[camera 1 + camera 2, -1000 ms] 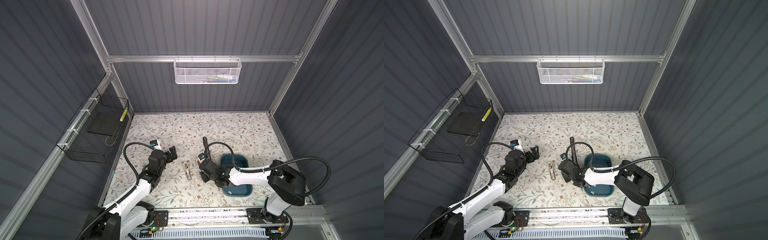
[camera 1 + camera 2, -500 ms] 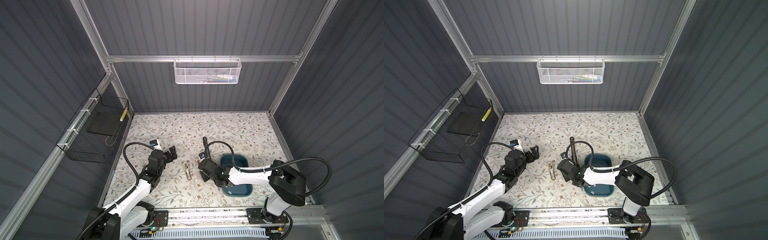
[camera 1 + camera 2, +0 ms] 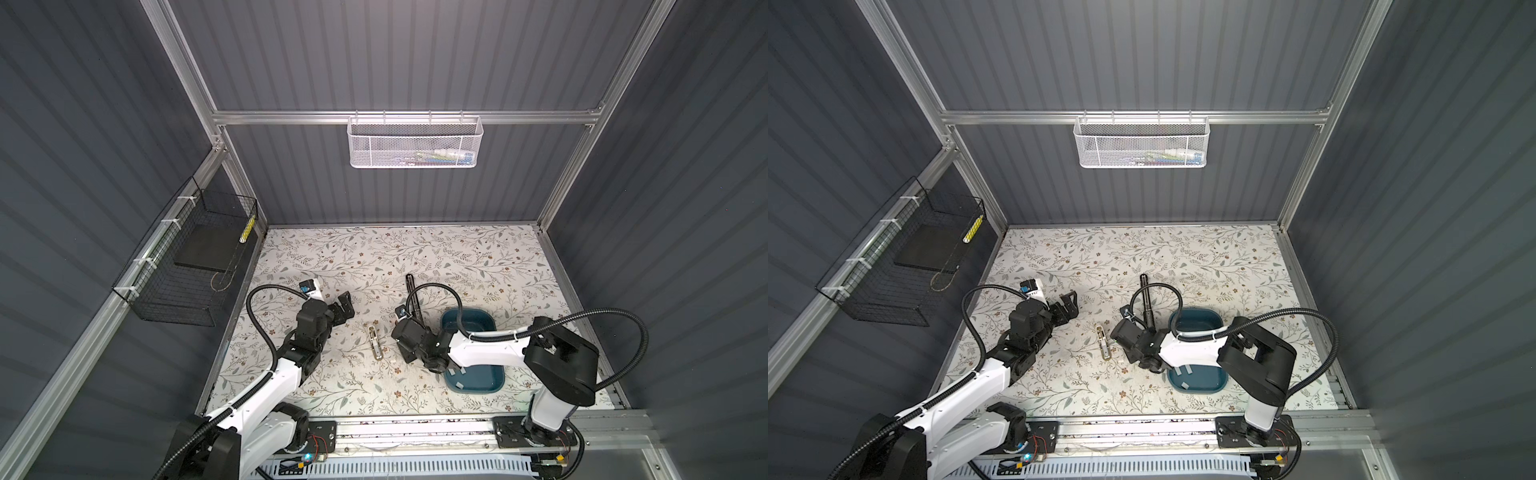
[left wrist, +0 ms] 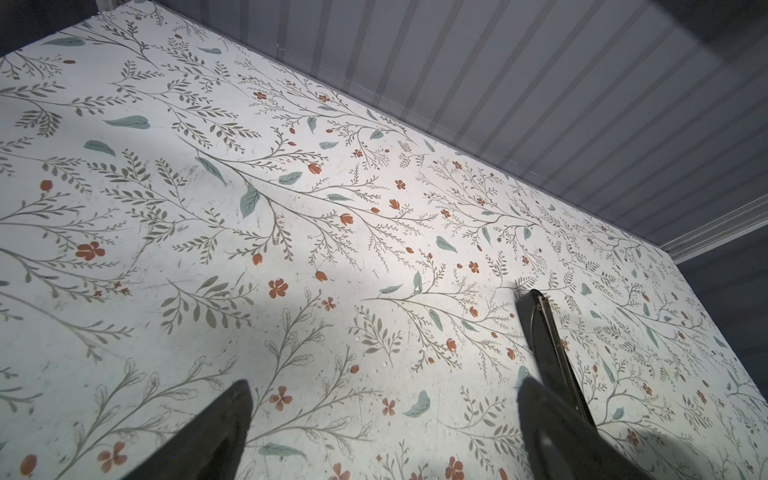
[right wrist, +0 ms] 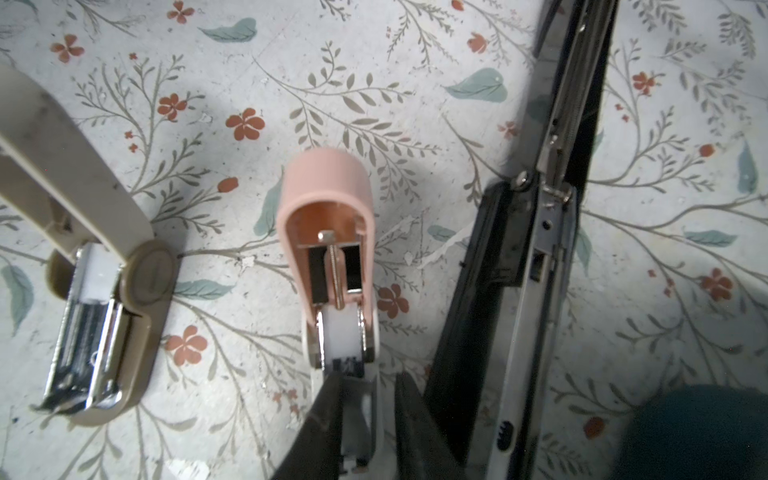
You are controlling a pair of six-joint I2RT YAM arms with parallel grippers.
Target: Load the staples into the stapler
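The right gripper (image 5: 368, 380) is set low at the front of the opened pink stapler (image 5: 326, 187), its jaws parted narrowly astride the metal channel, with nothing seen clamped. The left gripper (image 3: 344, 306) is held fully spread and empty above the table (image 3: 374, 257). The staples (image 3: 457, 386) are seen as pale strips in the blue tray (image 3: 478, 322).

The counter (image 5: 415, 62) is white with grey-green leafy sprigs and rust-red flowers, set against a pink stapler (image 5: 324, 183), a beige stapler (image 5: 75, 178), a black-and-silver stapler (image 5: 503, 257) and a dark teal tray (image 3: 486, 332).
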